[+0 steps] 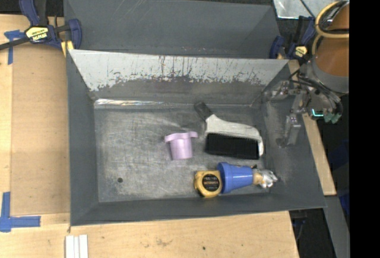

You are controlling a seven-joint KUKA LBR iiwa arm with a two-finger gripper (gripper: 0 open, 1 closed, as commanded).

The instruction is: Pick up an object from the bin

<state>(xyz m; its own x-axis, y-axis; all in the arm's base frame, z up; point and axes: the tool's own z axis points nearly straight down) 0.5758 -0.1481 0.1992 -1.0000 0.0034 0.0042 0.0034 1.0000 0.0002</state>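
My gripper [292,125] hangs above the bin's right sloping wall, with nothing visibly held. Nearest to it, to its left, lies a black block with a white back [233,140]; a dark stub [203,110] sticks out at that block's upper left. Below the block, near the front wall, a blue cone-shaped piece [236,178] lies on its side with a crumpled silvery end [266,179] pointing right. A yellow tape measure [207,184] rests against the cone's left side.
A lilac plastic cup [180,146] lies on its side near the middle of the floor, left of the black block. The arm with its orange cover and cables stands over the bin's right rim.
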